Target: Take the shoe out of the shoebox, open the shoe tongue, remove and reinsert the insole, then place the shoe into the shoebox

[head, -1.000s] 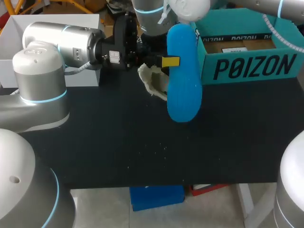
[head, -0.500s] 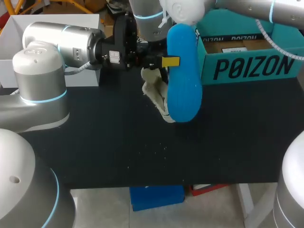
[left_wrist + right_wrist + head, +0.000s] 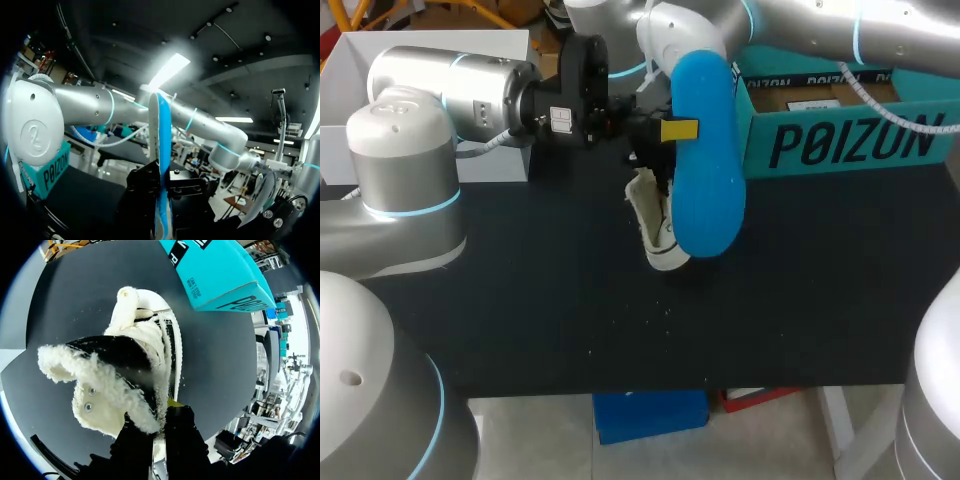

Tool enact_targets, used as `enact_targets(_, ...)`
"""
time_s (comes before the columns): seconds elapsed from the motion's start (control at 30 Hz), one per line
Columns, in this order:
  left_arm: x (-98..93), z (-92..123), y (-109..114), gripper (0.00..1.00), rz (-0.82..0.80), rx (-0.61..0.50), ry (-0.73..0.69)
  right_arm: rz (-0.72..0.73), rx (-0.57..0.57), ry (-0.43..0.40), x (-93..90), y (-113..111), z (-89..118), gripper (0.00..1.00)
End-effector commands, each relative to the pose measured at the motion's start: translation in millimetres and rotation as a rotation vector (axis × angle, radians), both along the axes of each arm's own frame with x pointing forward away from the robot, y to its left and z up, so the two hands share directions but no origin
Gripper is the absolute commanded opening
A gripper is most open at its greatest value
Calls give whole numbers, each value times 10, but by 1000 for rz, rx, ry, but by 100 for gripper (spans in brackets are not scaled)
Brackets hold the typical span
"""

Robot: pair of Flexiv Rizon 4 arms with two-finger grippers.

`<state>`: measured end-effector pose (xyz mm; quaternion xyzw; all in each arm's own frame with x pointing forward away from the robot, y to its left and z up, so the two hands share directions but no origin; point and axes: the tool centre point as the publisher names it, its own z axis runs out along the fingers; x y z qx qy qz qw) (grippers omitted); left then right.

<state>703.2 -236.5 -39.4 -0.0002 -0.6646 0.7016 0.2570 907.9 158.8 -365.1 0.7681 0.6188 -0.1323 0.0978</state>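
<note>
A blue insole (image 3: 705,160) hangs upright over the back middle of the table, and my left gripper (image 3: 670,130) is shut on its edge. Seen edge-on in the left wrist view, the insole (image 3: 160,150) stands between the black fingers of that gripper (image 3: 162,192). Just beside it is a white shoe with fleece lining (image 3: 655,225), toe toward the table's front. My right gripper (image 3: 159,425) is shut on the shoe's (image 3: 125,370) side wall at the opening, its collar spread wide. The teal shoebox (image 3: 850,135) stands open at the back right.
A white box (image 3: 350,70) sits at the back left behind my left arm. Black tabletop (image 3: 570,300) stretches bare across the front and middle. My right arm (image 3: 800,20) crosses above the teal shoebox (image 3: 220,270).
The right arm has swung leftward, and the shoe in its gripper has come down and toward the front, showing more below the insole. The left arm and insole have stayed put.
</note>
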Motion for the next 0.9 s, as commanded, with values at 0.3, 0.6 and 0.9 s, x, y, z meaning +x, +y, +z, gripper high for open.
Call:
enact_targets(0.3,-9,-6,-17,0,5,0,-1,-23,60,-43,-111,-294,-3,100)
enact_targets(0.6,-9,-6,-17,0,5,0,-1,42,386,-94,-174,-377,358,100)
enact_targets(0.9,-9,-6,-17,0,5,0,-1,100,914,-249,-290,-417,787,100)
